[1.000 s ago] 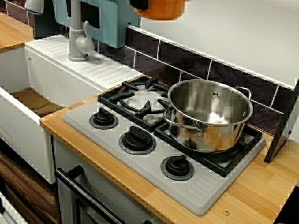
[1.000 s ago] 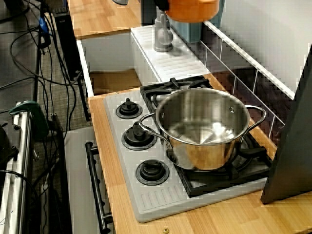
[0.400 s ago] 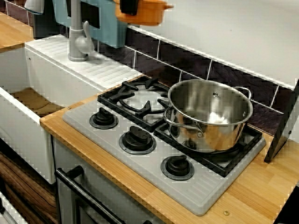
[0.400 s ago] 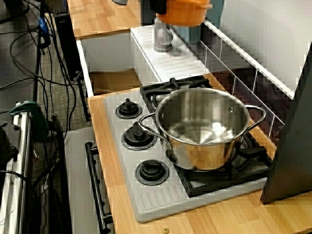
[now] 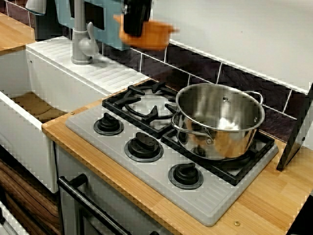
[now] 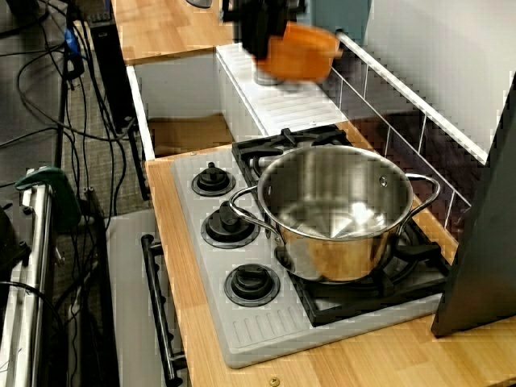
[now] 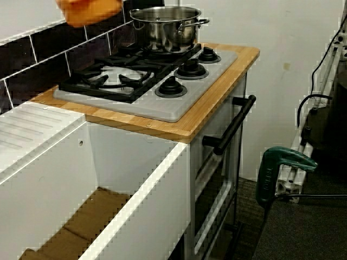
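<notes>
A: Down it comes! A second ago the orange pot (image 5: 149, 35) was cut off by the top edge of the front view. Now it's fully in frame, lower, and shifted toward nine o'clock.

B: And the tool (image 5: 135, 19) has come down with it, that dark block clamped on the pot's near rim. The grip is firm, because the pot hangs with nothing under it.

A: Where would you place it?

B: At eleven o'clock from the steel pot (image 5: 220, 120), and at three o'clock from the faucet (image 5: 80, 34). It's up in front of the tiles, roughly where the drainboard (image 5: 93, 68) meets the stove (image 5: 146, 183). The view from the stove's end puts it over the drainboard's far end.

A: So what does the drop tell us?

B: I'd say the carry has turned into a descent on the sink side, well away from the steel pot.

A: And the pot itself?

B: It's small and round, bright orange, with a stubby lug on each side. It's smeared by motion, and the rim looks slightly tipped, though the blur makes that hard to call. I can't see what's inside. The view from the sink side only catches its underside at the top edge.
</notes>
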Robot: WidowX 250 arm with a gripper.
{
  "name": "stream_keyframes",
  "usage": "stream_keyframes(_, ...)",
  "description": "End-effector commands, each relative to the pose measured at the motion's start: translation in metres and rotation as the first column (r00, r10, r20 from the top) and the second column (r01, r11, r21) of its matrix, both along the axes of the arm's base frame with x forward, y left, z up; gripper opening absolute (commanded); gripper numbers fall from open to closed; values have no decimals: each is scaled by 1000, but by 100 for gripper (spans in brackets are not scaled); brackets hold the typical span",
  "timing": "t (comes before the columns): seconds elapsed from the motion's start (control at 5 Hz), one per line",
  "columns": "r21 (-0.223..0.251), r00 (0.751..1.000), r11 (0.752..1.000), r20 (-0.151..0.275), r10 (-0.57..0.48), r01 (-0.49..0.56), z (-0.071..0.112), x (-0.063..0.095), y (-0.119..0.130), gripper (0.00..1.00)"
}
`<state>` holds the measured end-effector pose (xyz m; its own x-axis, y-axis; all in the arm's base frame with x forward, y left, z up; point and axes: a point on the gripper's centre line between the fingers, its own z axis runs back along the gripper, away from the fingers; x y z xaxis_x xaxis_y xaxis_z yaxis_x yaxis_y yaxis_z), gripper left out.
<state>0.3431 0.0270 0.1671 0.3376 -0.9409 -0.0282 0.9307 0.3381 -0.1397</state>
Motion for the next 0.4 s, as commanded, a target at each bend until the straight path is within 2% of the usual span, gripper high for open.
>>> stream_keyframes(0.0, 71, 974, 983, 137, -180, 172, 7, -29, -1, 0)
stream_keyframes(0.2, 80, 973, 980, 128, -192, 183, 4, -24, -3, 0)
